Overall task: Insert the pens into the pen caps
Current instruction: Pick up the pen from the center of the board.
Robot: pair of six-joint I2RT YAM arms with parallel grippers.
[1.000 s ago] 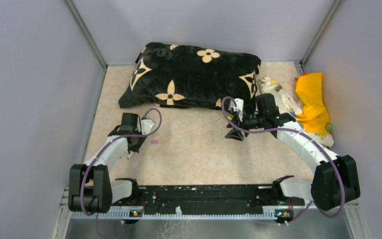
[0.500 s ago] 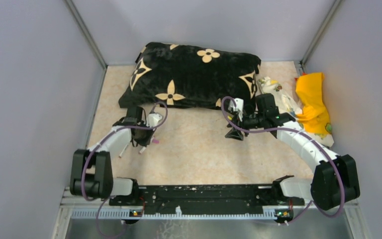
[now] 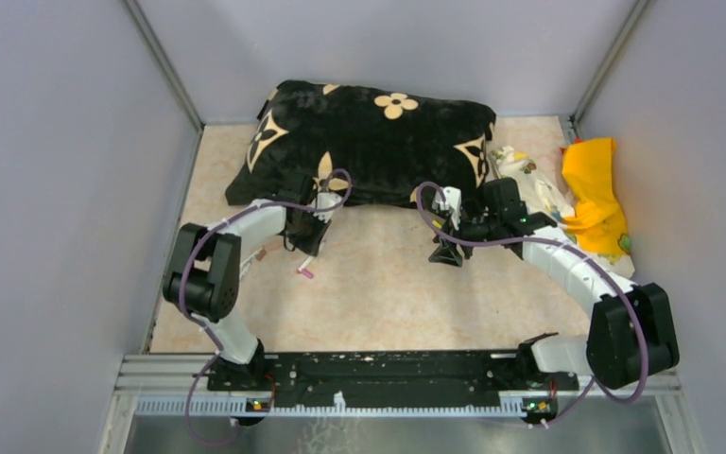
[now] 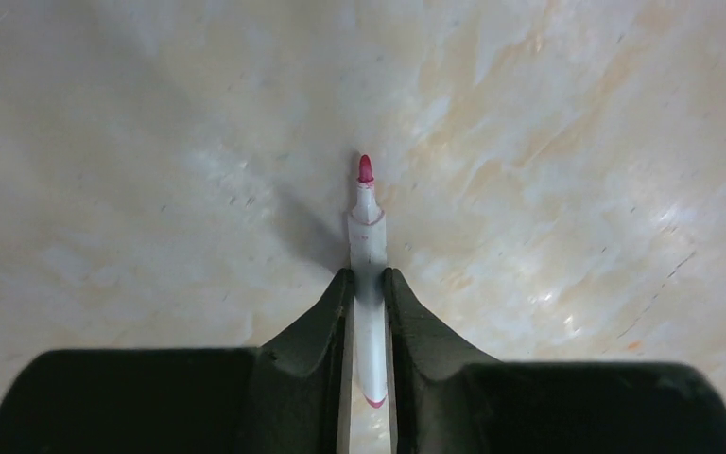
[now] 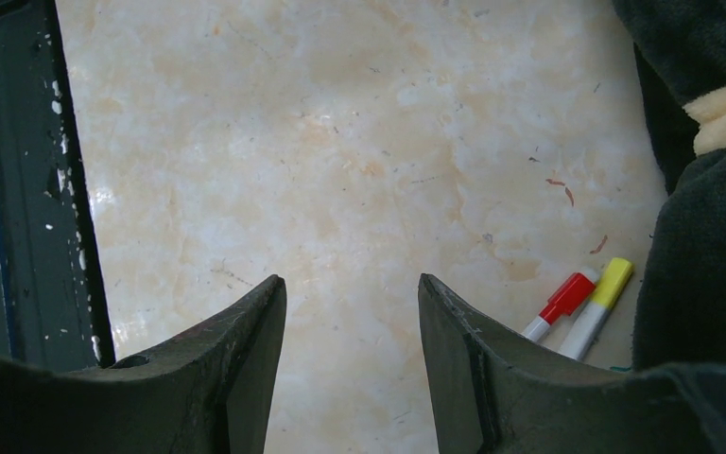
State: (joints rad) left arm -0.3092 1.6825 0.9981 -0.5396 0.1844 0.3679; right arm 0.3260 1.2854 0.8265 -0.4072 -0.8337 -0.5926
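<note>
My left gripper (image 4: 368, 274) is shut on a thin white pen (image 4: 367, 213). Its pink tip (image 4: 366, 168) points away from the fingers, just above the marble table. In the top view this gripper (image 3: 307, 241) is at the cushion's front edge. A small white and pink piece (image 3: 305, 272) lies just in front of it; I cannot tell whether that is the pen's tip or a cap. My right gripper (image 5: 352, 293) is open and empty over bare table, and it also shows in the top view (image 3: 446, 255). A red-capped pen (image 5: 560, 305) and a yellow-capped pen (image 5: 600, 293) lie side by side between it and the cushion.
A big black cushion (image 3: 369, 142) with cream flowers fills the back of the table, and its edge (image 5: 709, 236) borders the two capped pens. A yellow cloth (image 3: 596, 194) and crumpled white items (image 3: 525, 175) lie at the back right. Grey walls enclose the table.
My left arm has swung from the near left forward and to the right, up to the cushion's front edge. The right arm has barely moved.
</note>
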